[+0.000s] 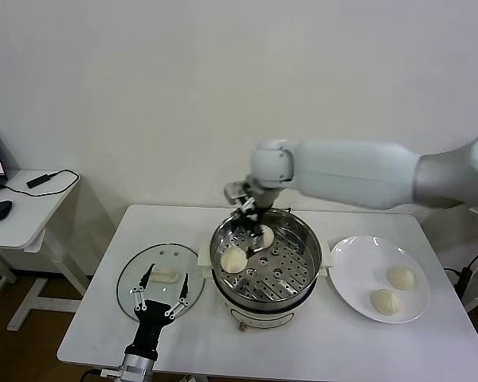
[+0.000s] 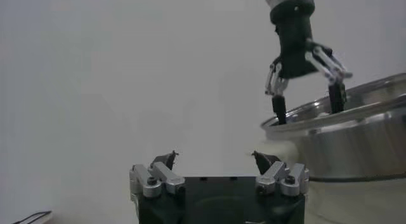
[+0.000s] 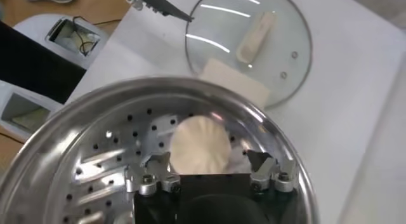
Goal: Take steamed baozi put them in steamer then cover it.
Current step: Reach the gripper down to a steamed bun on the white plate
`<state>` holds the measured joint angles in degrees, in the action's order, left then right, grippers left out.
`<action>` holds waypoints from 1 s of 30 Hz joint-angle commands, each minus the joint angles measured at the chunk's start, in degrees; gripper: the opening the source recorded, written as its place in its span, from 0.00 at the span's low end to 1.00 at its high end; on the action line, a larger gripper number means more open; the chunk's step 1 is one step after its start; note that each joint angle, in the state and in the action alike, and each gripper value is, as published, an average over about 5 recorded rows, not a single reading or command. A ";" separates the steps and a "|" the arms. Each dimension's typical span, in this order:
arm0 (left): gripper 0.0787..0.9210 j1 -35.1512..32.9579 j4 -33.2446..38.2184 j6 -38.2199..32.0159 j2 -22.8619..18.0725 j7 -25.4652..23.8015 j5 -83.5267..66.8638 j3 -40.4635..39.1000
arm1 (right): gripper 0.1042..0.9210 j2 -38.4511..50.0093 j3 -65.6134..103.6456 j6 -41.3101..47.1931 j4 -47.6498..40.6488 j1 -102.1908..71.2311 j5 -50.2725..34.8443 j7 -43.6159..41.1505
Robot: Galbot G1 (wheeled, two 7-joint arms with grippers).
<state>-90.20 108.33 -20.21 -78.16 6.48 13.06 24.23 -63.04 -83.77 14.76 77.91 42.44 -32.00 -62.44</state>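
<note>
Steamer (image 1: 291, 274): centre of frame on the white desk (image 1: 319, 350), uncovered, perforated tray showing.
Baozi in steamer: two, at the pot's upper-left inside; one (image 1: 233, 259) near the left wall, one (image 1: 264, 235) behind it, just under the right gripper.
Baozi on plate: two (image 1: 400, 278) (image 1: 383, 301), close together on the white plate (image 1: 358, 267), right of the steamer.
Right gripper (image 1: 247, 225): reaches in over the steamer's upper-left rim; fingers (image 2: 279, 108) spread wide, gripping nothing, a bun lying between them below.
Left gripper (image 1: 161, 298): lower left of frame, over the near edge of the lid; fingers spread, empty.
Lid (image 1: 139, 267): glass, flat on the desk left of the steamer, white handle up.
</note>
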 commanded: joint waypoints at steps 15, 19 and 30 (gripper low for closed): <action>0.88 -0.61 0.97 0.09 0.28 -0.01 0.23 -0.27 | 0.88 35.74 -0.66 -13.26 1.28 -1.81 20.35 -13.34; 0.88 -0.83 0.84 -0.03 0.32 0.00 0.24 -0.06 | 0.88 36.81 1.01 -13.75 0.07 -7.67 22.38 -12.75; 0.88 -1.18 0.44 -0.31 -0.07 0.07 0.56 0.01 | 0.88 35.43 11.56 -13.75 -4.94 -25.09 25.91 -7.15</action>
<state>-91.37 108.99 -20.49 -78.25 6.53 13.58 24.27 -30.32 -77.17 2.06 75.20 27.49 -9.11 -71.40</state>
